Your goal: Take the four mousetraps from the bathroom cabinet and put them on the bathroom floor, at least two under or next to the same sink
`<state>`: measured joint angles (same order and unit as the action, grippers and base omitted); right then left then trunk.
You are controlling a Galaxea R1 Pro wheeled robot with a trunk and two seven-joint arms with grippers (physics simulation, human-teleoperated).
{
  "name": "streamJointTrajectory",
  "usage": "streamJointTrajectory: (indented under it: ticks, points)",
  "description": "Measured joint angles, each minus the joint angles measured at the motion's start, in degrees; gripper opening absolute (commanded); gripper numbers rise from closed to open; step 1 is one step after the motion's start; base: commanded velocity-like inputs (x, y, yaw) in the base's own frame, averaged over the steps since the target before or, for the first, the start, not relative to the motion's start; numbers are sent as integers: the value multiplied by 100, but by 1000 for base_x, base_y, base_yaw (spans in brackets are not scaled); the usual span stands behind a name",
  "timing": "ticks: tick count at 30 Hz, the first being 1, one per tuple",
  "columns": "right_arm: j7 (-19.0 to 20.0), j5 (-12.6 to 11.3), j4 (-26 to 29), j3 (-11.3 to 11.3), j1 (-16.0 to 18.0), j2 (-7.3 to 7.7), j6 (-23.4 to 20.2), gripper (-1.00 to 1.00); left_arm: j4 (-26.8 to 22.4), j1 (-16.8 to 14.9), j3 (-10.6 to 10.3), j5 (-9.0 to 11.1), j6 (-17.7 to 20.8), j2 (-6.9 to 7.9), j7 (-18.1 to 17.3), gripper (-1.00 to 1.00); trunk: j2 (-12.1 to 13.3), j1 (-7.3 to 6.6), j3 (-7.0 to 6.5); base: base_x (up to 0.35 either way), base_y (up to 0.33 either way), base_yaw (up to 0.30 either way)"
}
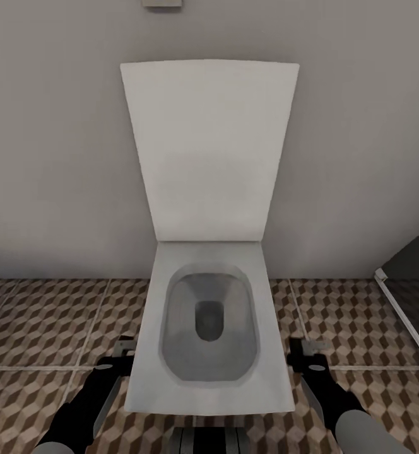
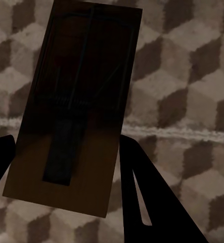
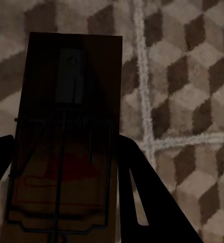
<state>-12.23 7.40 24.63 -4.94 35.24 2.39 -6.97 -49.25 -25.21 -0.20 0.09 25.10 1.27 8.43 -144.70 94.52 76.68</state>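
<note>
While each wrist view looks down at the cube-patterned bathroom floor [image 2: 192,76], a mousetrap sits clamped between dark fingers: the left end effector [image 2: 66,167] grips one mousetrap [image 2: 76,101], and the right end effector [image 3: 63,172] grips another mousetrap [image 3: 66,136] with its wire frame showing. From the head view, both arms flank a white square toilet [image 1: 209,328] with its lid [image 1: 209,151] raised against the wall [image 1: 52,157].

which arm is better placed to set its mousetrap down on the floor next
Neither clearly: the left tool and right tool each hold a mousetrap low above the tiled floor beside the toilet.
</note>
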Motion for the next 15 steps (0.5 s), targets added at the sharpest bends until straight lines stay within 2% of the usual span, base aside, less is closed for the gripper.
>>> streamJointTrajectory:
  ticks: [15]
  points:
    - [38, 1, 66, 3, 0, 5, 58, -100, 24, 0, 1, 0, -43, 6, -2, -100, 0, 0, 0, 0, 0, 0]
